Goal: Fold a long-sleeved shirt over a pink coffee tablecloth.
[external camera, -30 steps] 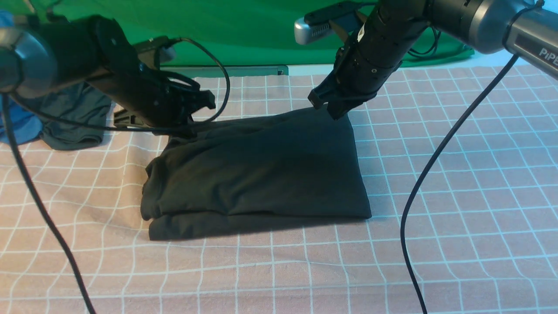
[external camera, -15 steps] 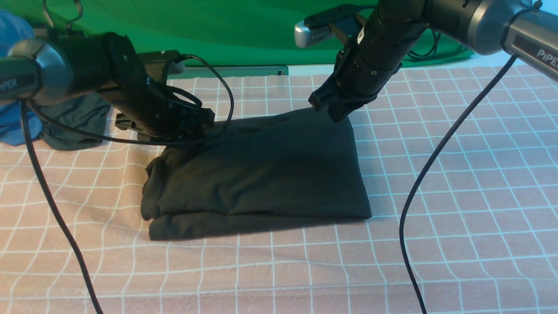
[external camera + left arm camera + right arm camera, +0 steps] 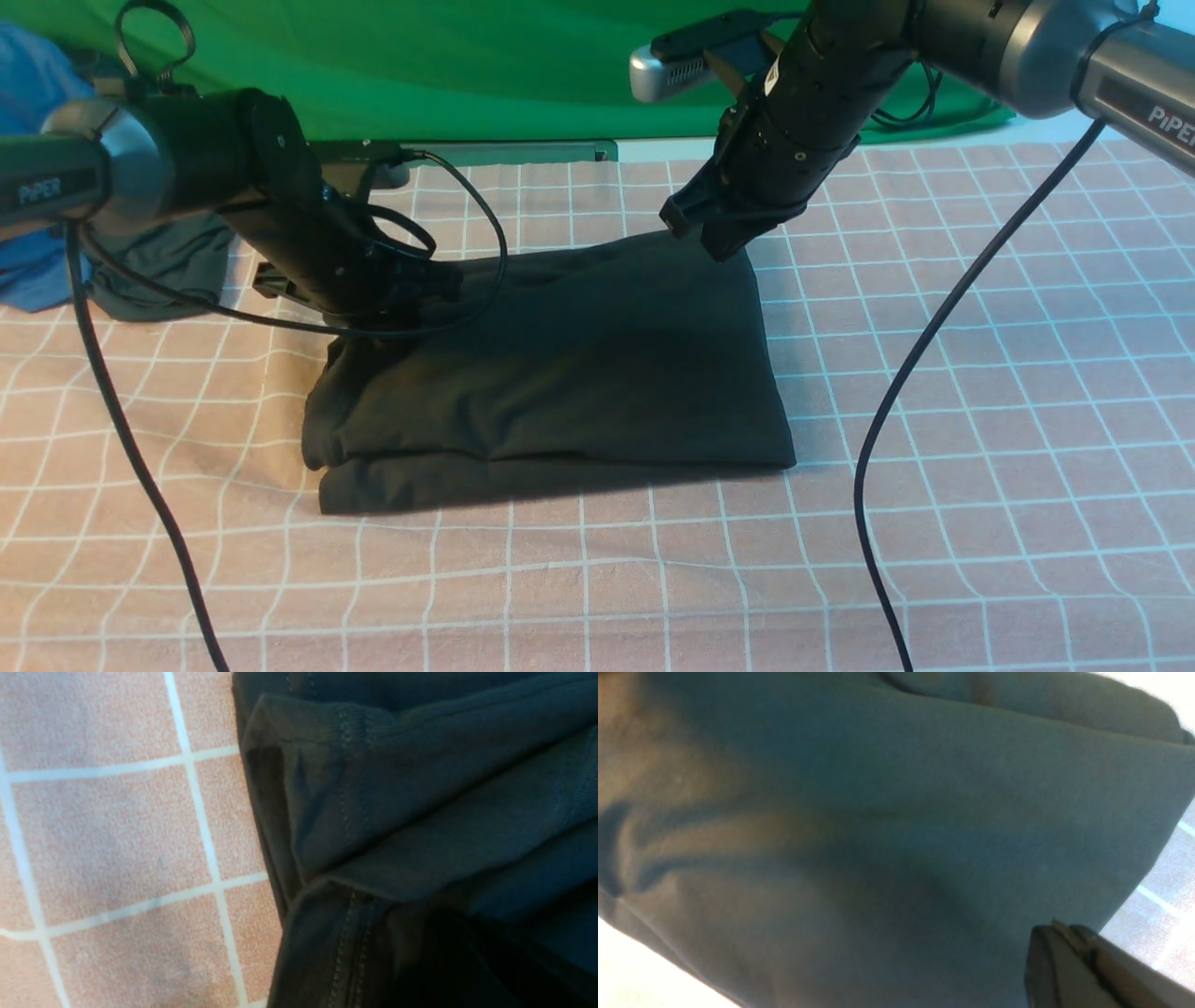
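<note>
Across the wide dusty-pink tablecloth with its thin white grid [image 3: 934, 373], the black cotton long-sleeved shirt [image 3: 560, 373] lies folded into a thick, roughly rectangular bundle near the middle, its layered edges stacked along the near left side. No print or label shows on the fabric that faces up.

From where I stand, the left gripper [image 3: 411, 285] sits low at the bundle's far left corner, right at the cloth. Its fingertips are lost against the dark fabric, but the jaws are pressed together; I cannot tell whether any fabric is pinched between them. The left wrist view looks down on stitched hems and overlapping folds of the shirt beside bare pink squares of tablecloth, with the dark fingers showing at the lower right.

The right gripper [image 3: 714, 233] hangs at the far right corner of the bundle, its dark tips together and well above the shirt. In the right wrist view two dark fingertips show with the smooth black fabric behind it, apparently holding nothing.

At the far left edge of the table, a smaller dark grey garment [image 3: 159, 271] lies crumpled beside a blue garment [image 3: 28, 93], both well apart from the shirt. A plain green backdrop cloth [image 3: 513, 65] hangs behind the table.
</note>
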